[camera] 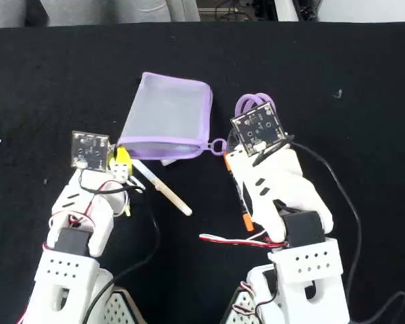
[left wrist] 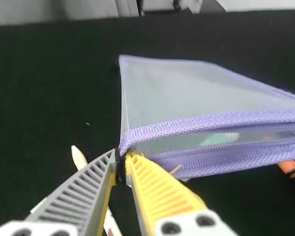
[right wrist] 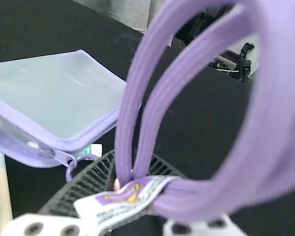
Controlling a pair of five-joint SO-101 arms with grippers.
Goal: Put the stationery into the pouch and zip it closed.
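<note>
**Black table [camera: 364, 81], pouch [camera: 169, 115] held at both ends**

Held up over mid-table, nearer the far edge, zip side toward the arms. Left gripper [left wrist: 120, 160] clamped tight on the pouch's left zip corner. Right gripper [right wrist: 132, 189] pinched together on its purple strap [right wrist: 273, 108] at the other end. Cream pen [camera: 163, 185] slanted just off the zip edge; orange marker [camera: 246, 217] under the right arm.

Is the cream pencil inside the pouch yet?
No, the pencil lies on the table outside the pouch, beside the left claw.
</note>
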